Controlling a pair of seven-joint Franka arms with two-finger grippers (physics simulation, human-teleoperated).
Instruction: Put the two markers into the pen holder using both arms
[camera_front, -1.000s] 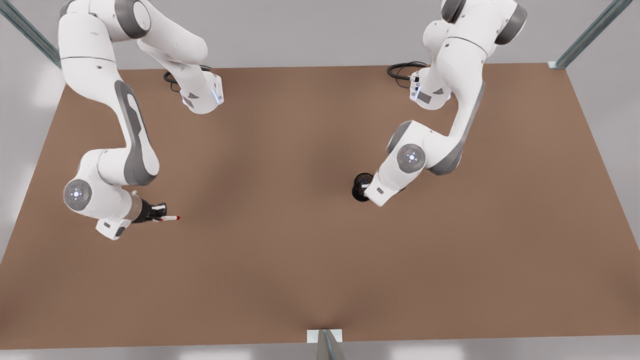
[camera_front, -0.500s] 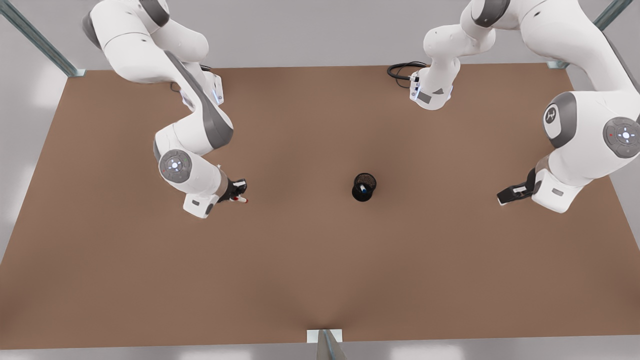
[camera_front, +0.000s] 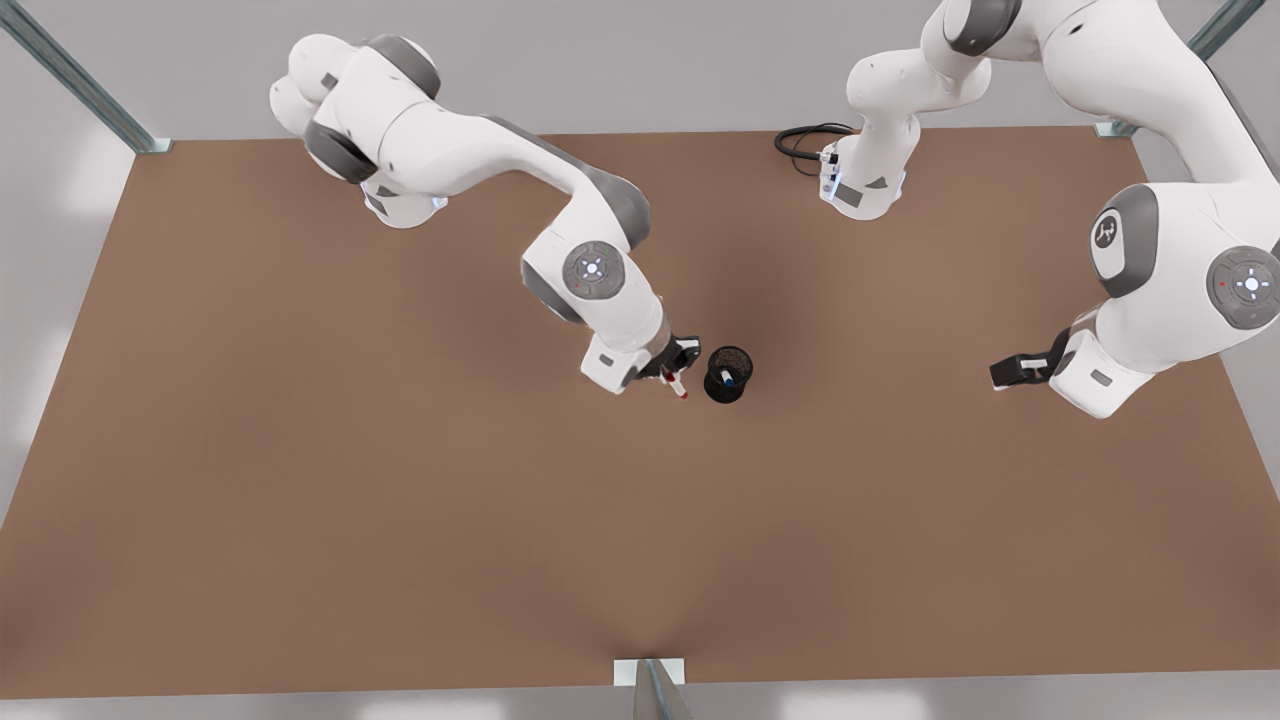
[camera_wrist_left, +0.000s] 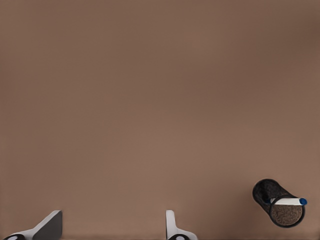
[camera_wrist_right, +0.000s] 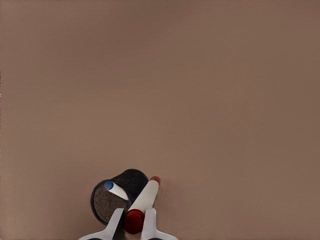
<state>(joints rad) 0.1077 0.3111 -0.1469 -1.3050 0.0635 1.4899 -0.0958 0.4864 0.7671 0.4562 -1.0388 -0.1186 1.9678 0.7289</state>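
The black mesh pen holder (camera_front: 728, 373) stands near the table's middle with the blue-capped marker (camera_front: 727, 379) inside it. My right gripper (camera_front: 678, 362) hangs just beside the holder, on the front view's left, shut on the red-capped marker (camera_front: 676, 385). In the right wrist view the red marker (camera_wrist_right: 144, 197) sits between the fingers of the gripper (camera_wrist_right: 134, 222), next to the holder (camera_wrist_right: 107, 205) and the blue marker (camera_wrist_right: 116, 190). My left gripper (camera_front: 1008, 372) waits far off at the front view's right, open and empty. In the left wrist view the gripper (camera_wrist_left: 110, 227) sees the holder (camera_wrist_left: 278, 202) at a distance.
The brown table (camera_front: 400, 520) spreads wide around the holder. Both arm bases and a coiled black cable (camera_front: 805, 140) sit along the far edge. Metal frame posts (camera_front: 655, 690) stand at the corners and at the middle of the near edge.
My right gripper has carried the red marker from the front view's left across to the holder's side. My left gripper left the holder earlier and now barely shifts at the right.
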